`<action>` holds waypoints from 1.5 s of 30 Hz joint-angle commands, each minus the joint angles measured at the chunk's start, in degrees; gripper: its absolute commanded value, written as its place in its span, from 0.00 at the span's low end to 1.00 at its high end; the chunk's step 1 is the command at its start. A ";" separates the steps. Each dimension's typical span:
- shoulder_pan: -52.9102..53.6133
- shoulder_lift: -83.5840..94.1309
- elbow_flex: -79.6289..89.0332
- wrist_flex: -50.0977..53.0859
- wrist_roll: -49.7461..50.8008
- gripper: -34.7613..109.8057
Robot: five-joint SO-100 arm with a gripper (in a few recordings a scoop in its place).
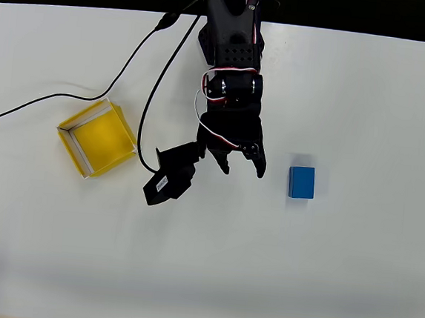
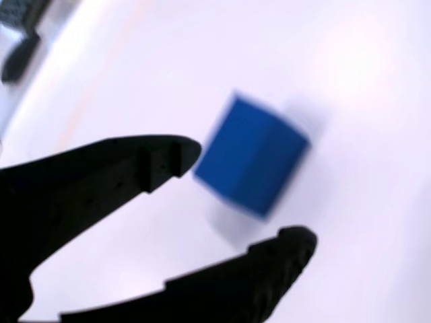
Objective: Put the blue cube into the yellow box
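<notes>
The blue cube (image 1: 301, 182) rests on the white table right of centre in the overhead view. My black gripper (image 1: 243, 168) hovers a short way to its left, open, with nothing between the fingers. In the wrist view the blue cube (image 2: 251, 157) appears blurred just beyond the two dark fingertips of the gripper (image 2: 246, 198), apart from both. The yellow box (image 1: 98, 138) sits on the left side of the table, open-topped and with nothing inside.
A black cable (image 1: 69, 96) runs from the arm across the table behind the box to the left edge. The wrist camera housing (image 1: 169, 182) juts out left of the gripper. The table's dark far edge (image 1: 359, 12) runs along the top.
</notes>
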 commanded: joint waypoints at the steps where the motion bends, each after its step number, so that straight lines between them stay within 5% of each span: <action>1: -2.37 -4.66 -12.04 -0.26 2.55 0.50; 12: -9.40 -23.47 -21.80 4.75 8.00 0.60; 45: -23.73 -57.30 -40.08 7.65 19.60 0.59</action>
